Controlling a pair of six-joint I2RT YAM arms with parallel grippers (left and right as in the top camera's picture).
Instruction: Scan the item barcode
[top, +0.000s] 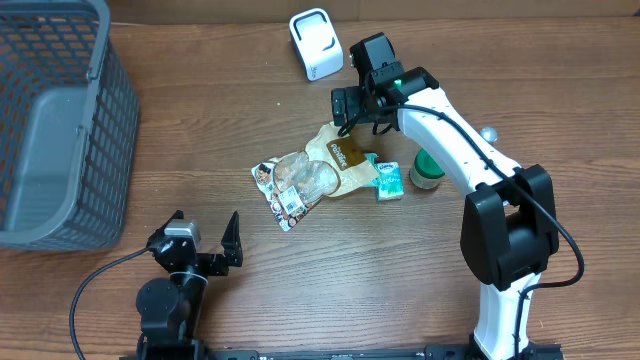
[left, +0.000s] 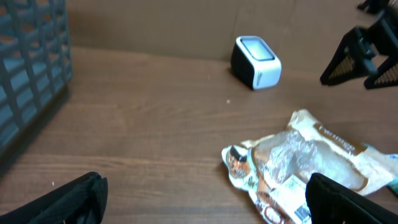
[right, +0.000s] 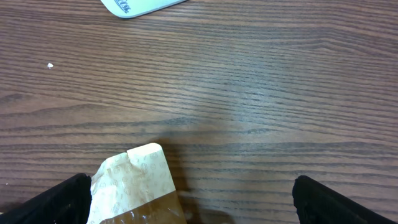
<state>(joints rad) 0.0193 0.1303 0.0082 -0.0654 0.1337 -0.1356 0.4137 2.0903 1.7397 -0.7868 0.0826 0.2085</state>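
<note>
Our right gripper (top: 342, 112) hangs above the table (top: 200, 120) with its jaws spread wide and nothing between them. From its wrist camera we see one black finger (right: 53, 199) in each bottom corner, and between them the top corner of a tan pouch (right: 134, 183) lying flat on the wood. A white edge at the top of that view is cut off, and we cannot tell what it is.

Our left gripper (top: 205, 232) hangs above the near edge of the table, well apart from the items, with its jaws also wide and empty.

The tan pouch lies in a small heap at the middle of the table. A clear window and a printed end form its left side, with a white label patch at its near end. A teal packet (top: 388, 181) touches the heap on the right, and a green round container (top: 427, 168) sits just beside that, partly under the right arm.

The white scanner (top: 316, 43) stands at the far edge of the table, apart from the heap. A grey basket (top: 50, 120) fills the far left corner
</note>
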